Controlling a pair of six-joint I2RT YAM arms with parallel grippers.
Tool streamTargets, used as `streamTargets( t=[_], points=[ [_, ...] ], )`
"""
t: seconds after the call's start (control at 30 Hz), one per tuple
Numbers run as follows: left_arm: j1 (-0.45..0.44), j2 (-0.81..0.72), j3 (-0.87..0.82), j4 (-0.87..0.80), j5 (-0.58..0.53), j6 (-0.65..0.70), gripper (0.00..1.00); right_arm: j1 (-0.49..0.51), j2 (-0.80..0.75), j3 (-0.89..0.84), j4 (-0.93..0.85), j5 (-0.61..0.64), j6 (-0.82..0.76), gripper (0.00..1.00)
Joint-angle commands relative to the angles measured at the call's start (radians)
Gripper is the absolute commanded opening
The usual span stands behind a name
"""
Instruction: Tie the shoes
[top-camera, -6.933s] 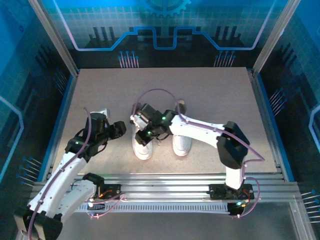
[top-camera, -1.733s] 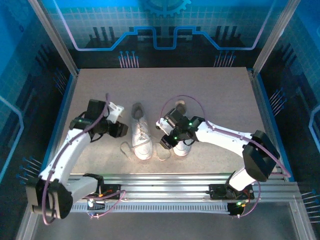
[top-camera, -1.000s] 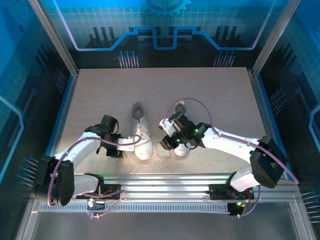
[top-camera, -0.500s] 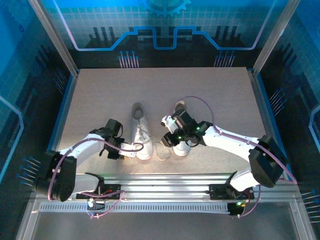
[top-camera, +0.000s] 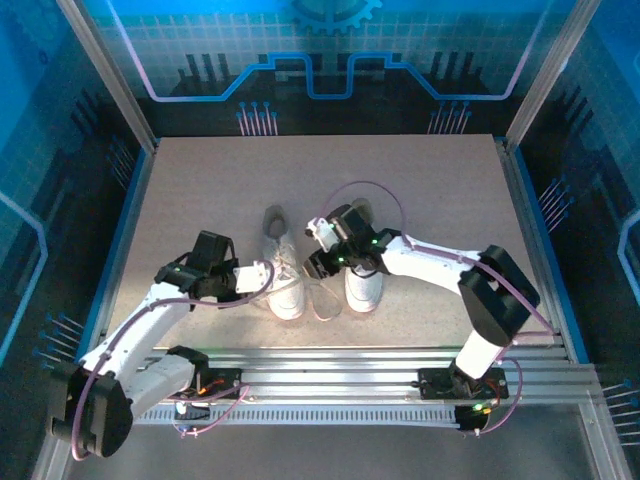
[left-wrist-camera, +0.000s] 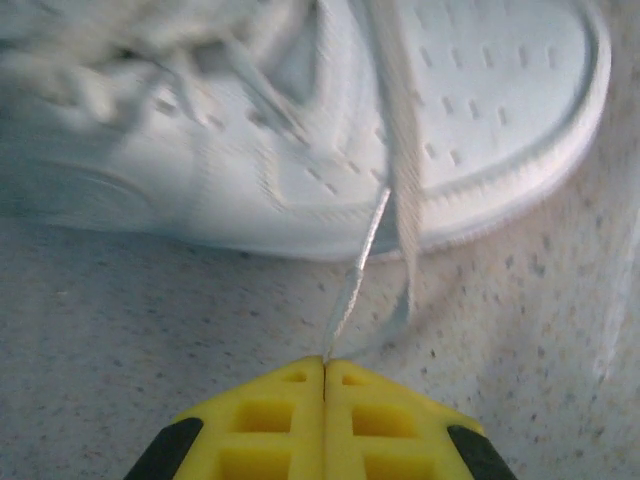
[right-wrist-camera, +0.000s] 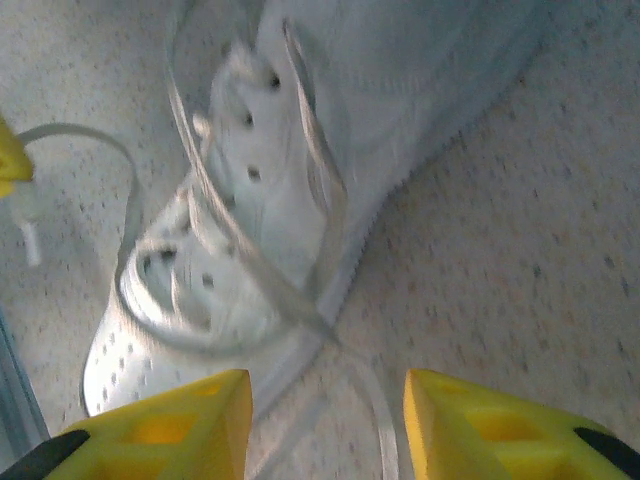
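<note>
Moved in and shut since the earlier frame, my left fingers pinch a lace of the left shoe; my right fingers hang half open, empty, beside it. It and the right shoe lie side by side on the bench, laces loose: no knot tied yet.

Probably a robotics lab cell: aluminium frame posts, blue circuit-print panels, speckled tabletop.
</note>
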Motion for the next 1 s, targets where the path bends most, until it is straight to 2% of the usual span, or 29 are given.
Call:
streamTargets(
  t=[0.0,0.2,0.43,0.6,0.8,0.97],
  points=[
    [-0.003,-0.01,0.071,-0.051,0.105,-0.233,0.0,0.025,0.076,0.107,0.018,-0.033,-0.02,0.44],
    [-0.004,0.03,0.127,-0.021,0.128,-0.451,0.0,0.065,0.158,0.218,-0.068,0.003,-0.072,0.43],
    [0.002,0.016,0.092,0.069,0.121,-0.565,0.0,0.09,0.215,0.271,-0.143,0.04,-0.098,0.43],
    [0.039,0.012,0.077,0.091,0.128,-0.663,0.0,0.097,0.229,0.275,-0.171,0.046,-0.105,0.42],
    [0.051,0.008,0.065,0.083,0.12,-0.694,0.0,0.103,0.219,0.294,-0.199,0.055,-0.111,0.21],
    [0.055,0.003,0.06,0.087,0.11,-0.703,0.0,0.106,0.182,0.298,-0.208,0.068,-0.112,0.09]
  ],
)
